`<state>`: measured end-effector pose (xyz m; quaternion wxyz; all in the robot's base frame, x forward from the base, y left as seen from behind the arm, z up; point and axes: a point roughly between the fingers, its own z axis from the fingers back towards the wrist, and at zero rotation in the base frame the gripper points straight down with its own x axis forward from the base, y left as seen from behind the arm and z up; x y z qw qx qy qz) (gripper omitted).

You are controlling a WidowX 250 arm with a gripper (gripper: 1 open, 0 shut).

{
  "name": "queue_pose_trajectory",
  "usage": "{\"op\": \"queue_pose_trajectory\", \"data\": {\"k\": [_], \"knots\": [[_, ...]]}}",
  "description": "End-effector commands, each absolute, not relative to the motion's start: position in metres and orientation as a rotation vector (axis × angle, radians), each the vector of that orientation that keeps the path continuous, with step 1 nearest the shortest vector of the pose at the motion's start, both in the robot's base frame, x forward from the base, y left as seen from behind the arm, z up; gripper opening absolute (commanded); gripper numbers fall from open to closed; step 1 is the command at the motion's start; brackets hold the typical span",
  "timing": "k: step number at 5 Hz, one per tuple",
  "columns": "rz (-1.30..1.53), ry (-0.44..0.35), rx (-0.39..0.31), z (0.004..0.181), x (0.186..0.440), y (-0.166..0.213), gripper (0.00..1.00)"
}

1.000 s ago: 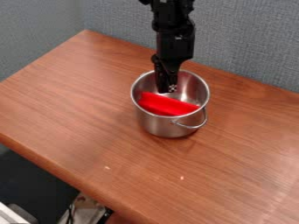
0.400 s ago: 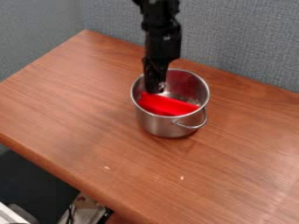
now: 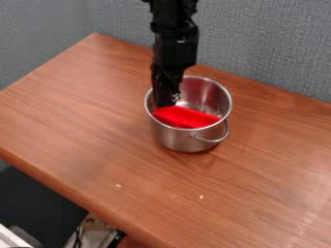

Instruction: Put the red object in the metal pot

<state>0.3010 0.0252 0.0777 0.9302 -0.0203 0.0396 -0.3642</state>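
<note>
My gripper (image 3: 165, 98) hangs in the upper middle of the frame, pointing straight down, with its fingertips inside the left part of the metal pot. The jaws are clenched together on nothing; no object sits between them. From this angle I cannot tell whether the fingertips touch the red object or hang just above it.

The red object (image 3: 183, 117) lies inside the metal pot, resting across the bottom on the side nearer the camera, its long side running from left to lower right. Its left end meets my fingertips in the picture, the rest lying just below and to the right of them. Its bright red colour reflects faintly on the shiny inner wall of the pot.

The pot stands upright on the wooden table (image 3: 91, 121), a little above the centre of the frame and towards the table's far edge. A small loop handle shows at the lower right of its rim. The black arm (image 3: 171, 29) rises from my gripper to the top edge of the frame.

Behind the table, a grey-blue wall (image 3: 278, 34) fills the upper part of the picture. The table's near edge cuts diagonally across the lower left, and below it there is a dark floor area (image 3: 39, 213) with some blurred items that I cannot make out.
</note>
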Motion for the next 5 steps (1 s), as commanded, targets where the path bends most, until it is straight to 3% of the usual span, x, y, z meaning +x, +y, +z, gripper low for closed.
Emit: {"op": "queue_pose_trajectory", "data": {"k": [1,2,4,5], "knots": [[-0.778,0.014,-0.016,0.089,0.302,0.030,0.00],[-0.806,0.002,-0.023,0.082,0.301,0.036,0.00],[-0.667,-0.087,0.019,0.111,0.315,0.040,0.00],[-0.688,-0.078,0.023,0.121,0.312,0.055,0.00]]}}
